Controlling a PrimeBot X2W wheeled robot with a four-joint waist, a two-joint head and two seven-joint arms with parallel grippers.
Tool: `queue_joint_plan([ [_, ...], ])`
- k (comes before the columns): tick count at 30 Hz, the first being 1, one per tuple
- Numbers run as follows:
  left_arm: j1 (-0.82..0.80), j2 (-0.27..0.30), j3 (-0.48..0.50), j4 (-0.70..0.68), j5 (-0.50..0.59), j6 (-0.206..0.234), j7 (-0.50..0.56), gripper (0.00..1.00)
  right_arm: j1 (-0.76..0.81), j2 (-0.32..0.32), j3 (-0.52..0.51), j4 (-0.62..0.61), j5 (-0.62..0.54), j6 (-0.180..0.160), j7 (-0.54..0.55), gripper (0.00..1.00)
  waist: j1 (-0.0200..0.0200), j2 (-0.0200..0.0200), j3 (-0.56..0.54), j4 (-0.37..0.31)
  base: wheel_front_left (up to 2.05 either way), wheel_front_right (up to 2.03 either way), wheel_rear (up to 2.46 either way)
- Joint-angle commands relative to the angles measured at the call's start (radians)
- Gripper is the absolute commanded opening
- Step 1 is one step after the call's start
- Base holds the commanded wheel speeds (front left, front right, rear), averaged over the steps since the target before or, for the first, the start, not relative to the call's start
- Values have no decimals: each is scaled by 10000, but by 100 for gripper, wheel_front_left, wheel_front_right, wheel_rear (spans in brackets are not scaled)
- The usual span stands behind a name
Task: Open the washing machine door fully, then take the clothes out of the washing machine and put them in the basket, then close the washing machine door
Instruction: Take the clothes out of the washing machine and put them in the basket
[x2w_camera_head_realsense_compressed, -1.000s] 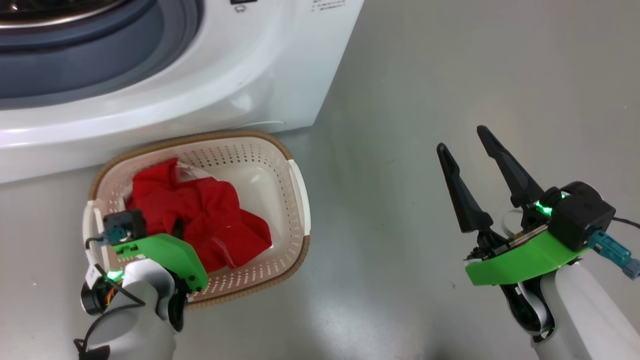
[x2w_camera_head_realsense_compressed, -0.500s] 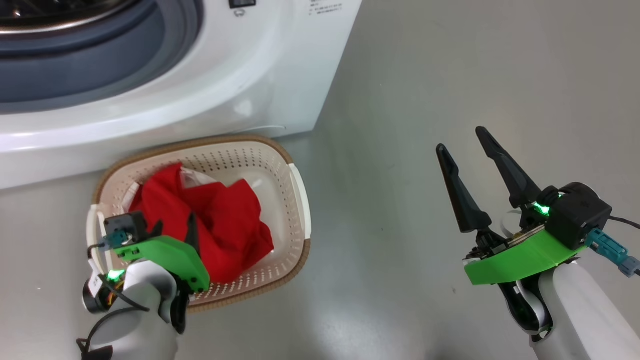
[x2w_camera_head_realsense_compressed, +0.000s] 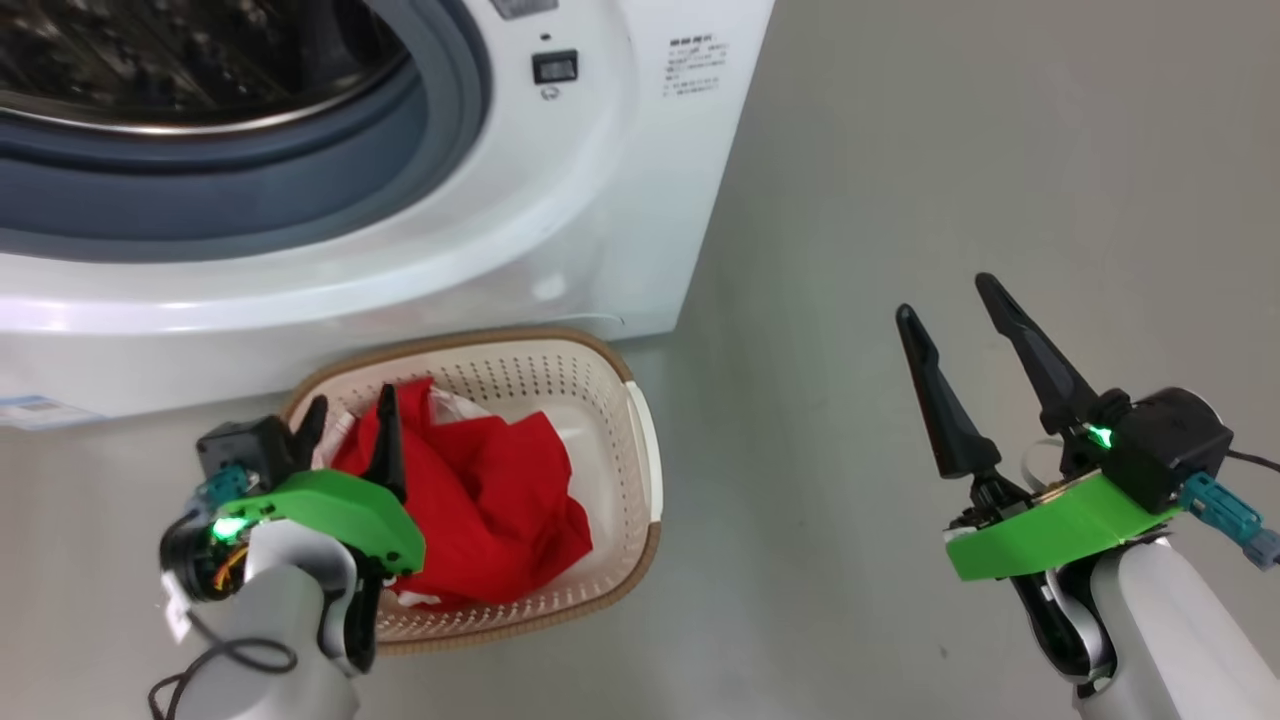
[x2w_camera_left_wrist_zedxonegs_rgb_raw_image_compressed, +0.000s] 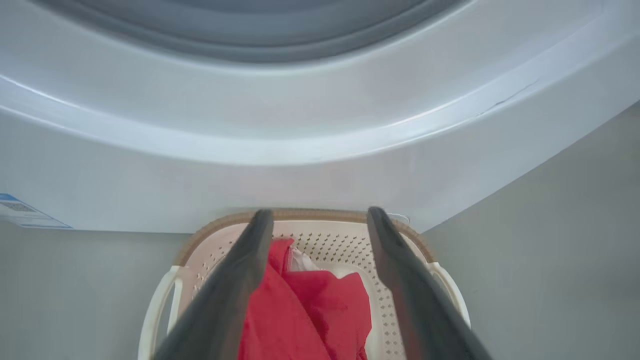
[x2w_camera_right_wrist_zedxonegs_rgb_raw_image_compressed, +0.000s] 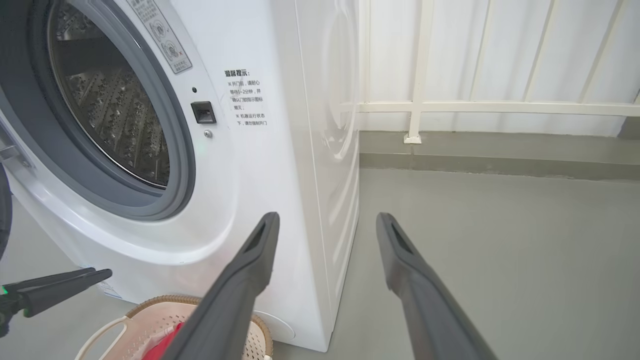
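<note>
Our left gripper (x2w_camera_head_realsense_compressed: 352, 400) hangs over the basket (x2w_camera_head_realsense_compressed: 480, 342), fingers (x2w_camera_left_wrist_zedxonegs_rgb_raw_image_compressed: 235, 290) spread, holding nothing; the clothes (x2w_camera_head_realsense_compressed: 500, 500) lie heaped inside it, just below; our right gripper (x2w_camera_head_realsense_compressed: 945, 300), likewise spread and empty, stands over bare floor (x2w_camera_head_realsense_compressed: 850, 200), well apart; the washing machine (x2w_camera_head_realsense_compressed: 600, 200) gapes open behind the basket; its latch socket (x2w_camera_head_realsense_compressed: 555, 67) sits right of the opening, so we judge the washing machine door hangs leftward, nearer our left arm.
</note>
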Motion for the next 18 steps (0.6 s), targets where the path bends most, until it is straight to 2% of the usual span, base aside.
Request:
queue_joint_plan([
  [1, 447, 318, 355, -665, 211, 81, -120, 100, 244, -2, 62, -229, -97, 33, -65, 100, 0, 0, -450, 237, 0, 0, 0],
  [12, 2407, 266, 1017, -4654, 1235, 429, -121, 100, 795, 212, -387, -345, -368, 33, -65, 100, 0, 0, -1539, 469, 0, 0, 0],
  [18, 3428, 189, 1287, -6607, 1425, 387, -121, 100, 1105, 318, -484, -289, -433, 33, -65, 100, 0, 0, -2159, 469, 0, 0, 0],
])
